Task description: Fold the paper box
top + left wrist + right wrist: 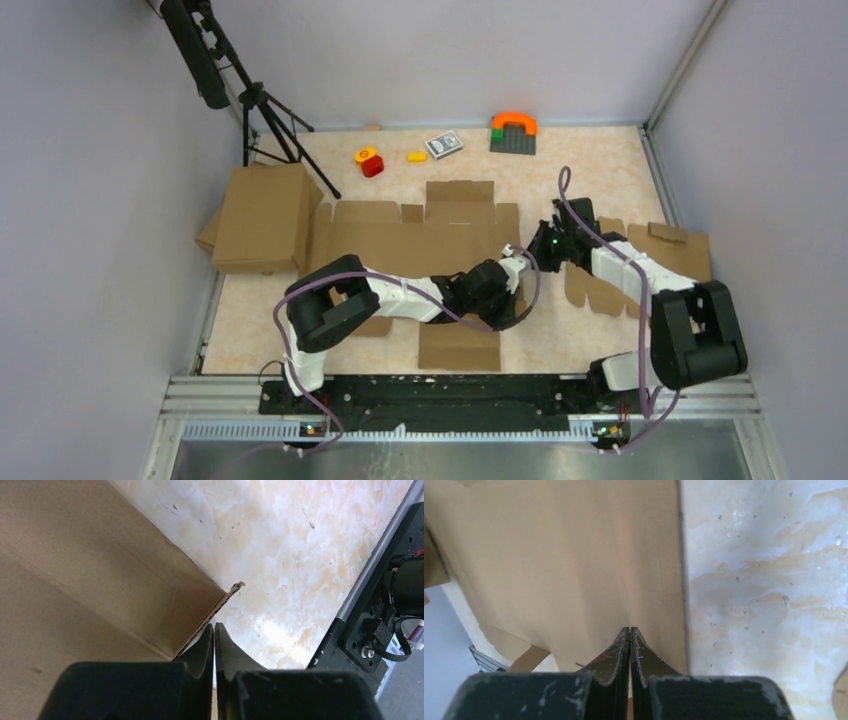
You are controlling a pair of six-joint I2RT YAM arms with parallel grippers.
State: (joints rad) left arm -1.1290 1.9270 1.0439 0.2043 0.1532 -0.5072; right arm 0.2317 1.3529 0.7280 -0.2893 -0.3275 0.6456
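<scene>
The marbled table (590, 340) carries the paper box (410, 240), which lies as a wide flat sheet across the middle of the surface, its flaps reaching toward the far and near edges. A second shallow brown box (265, 215) sits by the left edge, and a smaller notched blank (670, 255) by the right edge. Both arms reach in to the sheet's right side. The left gripper (214, 630) has its fingers pressed together, just beside a corrugated corner of the sheet. The right gripper (629, 632) also has its fingers together, over the cardboard close to its edge. Along the far edge stand a grey plate with an orange arch (513, 133), a card pack (443, 145), a red and yellow toy (369, 160) and a yellow block (416, 156).
</scene>
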